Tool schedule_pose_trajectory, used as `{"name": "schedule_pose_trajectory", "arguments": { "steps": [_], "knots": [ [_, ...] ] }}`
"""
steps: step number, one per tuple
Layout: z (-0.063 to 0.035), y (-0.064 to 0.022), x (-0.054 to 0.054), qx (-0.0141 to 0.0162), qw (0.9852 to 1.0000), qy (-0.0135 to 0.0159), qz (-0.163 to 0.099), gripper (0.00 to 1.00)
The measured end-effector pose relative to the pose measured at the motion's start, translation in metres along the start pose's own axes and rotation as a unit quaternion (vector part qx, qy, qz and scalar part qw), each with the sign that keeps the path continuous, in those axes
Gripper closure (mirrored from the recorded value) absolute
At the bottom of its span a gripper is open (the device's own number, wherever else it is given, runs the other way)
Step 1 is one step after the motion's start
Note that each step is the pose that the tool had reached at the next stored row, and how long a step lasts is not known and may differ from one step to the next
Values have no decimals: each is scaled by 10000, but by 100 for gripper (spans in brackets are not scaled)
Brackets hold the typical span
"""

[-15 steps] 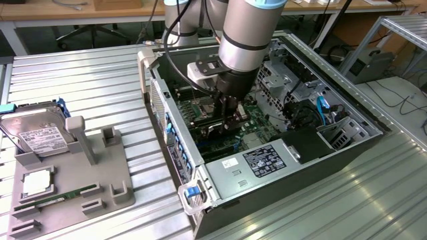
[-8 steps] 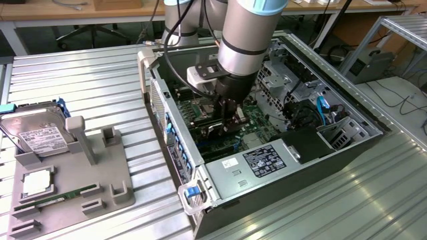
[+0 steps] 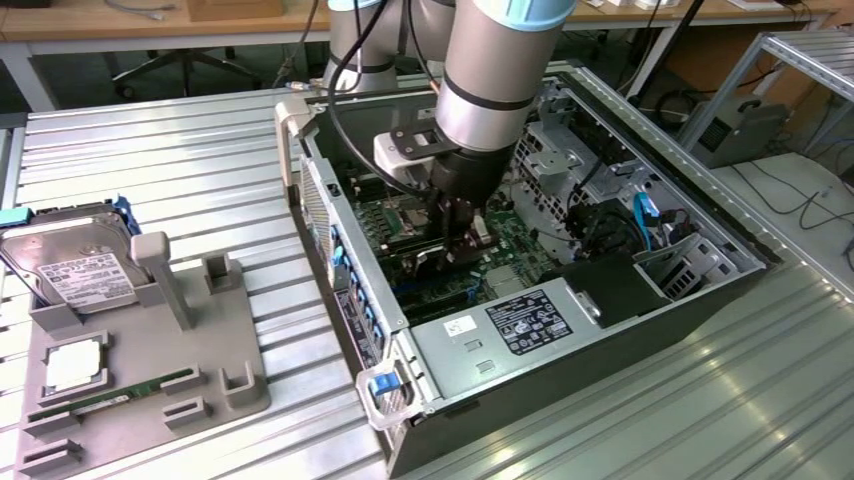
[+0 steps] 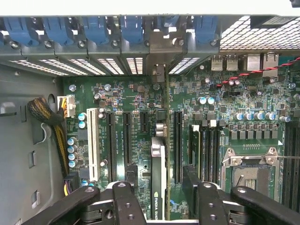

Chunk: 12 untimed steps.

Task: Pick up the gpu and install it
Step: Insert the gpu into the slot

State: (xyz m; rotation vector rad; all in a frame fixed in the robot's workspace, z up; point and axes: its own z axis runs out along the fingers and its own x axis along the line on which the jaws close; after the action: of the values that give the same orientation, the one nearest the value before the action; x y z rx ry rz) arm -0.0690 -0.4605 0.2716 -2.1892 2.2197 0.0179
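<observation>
first, at the exterior view's left, a grey holder (image 3: 220,370) carries the hard drive (image 3: 74,265) and the memory stick (image 3: 114,397). centrally, the arm reaches into the open computer case (image 3: 561,410), with the gripper (image 3: 474,235) low over the motherboard (image 4: 126,93). the gpu (image 4: 158,183) stands on edge in line with the slots, its bracket end at the rear wall, between the fingers (image 4: 131,176), which sit apart with board showing on either side of the card.

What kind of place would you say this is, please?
Probably a robotics lab: a robot arm reaches into an open computer case on a ribbed metal table, with wooden workbenches behind.
</observation>
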Motion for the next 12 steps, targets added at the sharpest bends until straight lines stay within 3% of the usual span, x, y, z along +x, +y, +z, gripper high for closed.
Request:
{"name": "schedule_pose_trajectory", "arguments": {
  "steps": [2,3,5,12],
  "knots": [
    [0,0,0,0,10000,0,0,64],
    [0,0,0,0,10000,0,0,64],
    [0,0,0,0,10000,0,0,74],
    [0,0,0,0,10000,0,0,74]
  ]
}}
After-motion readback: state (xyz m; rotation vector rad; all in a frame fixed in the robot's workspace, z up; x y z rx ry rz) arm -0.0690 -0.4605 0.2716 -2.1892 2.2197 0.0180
